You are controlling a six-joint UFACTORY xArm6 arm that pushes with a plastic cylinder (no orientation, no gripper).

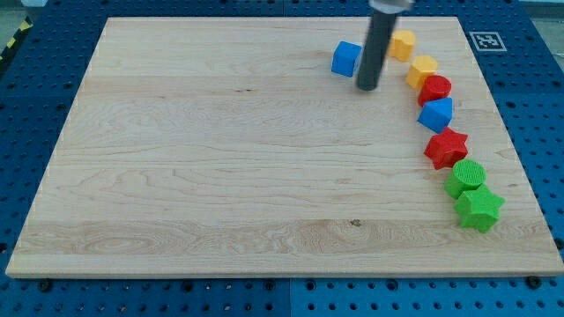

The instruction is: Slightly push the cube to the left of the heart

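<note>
A blue cube (346, 58) sits near the board's top, right of centre. My tip (367, 89) rests on the board just right of and slightly below the cube, with a small gap between them. Two yellow blocks lie to the right of the rod: one (403, 44) near the top and one (422, 69) below it. I cannot tell which of the two is the heart. The rod hides part of the space between the cube and the upper yellow block.
A curved line of blocks runs down the right side: a red cylinder (434, 89), a blue block (436, 114), a red star (446, 147), a green cylinder (465, 177) and a green star (478, 209). The wooden board (220, 158) lies on a blue pegboard.
</note>
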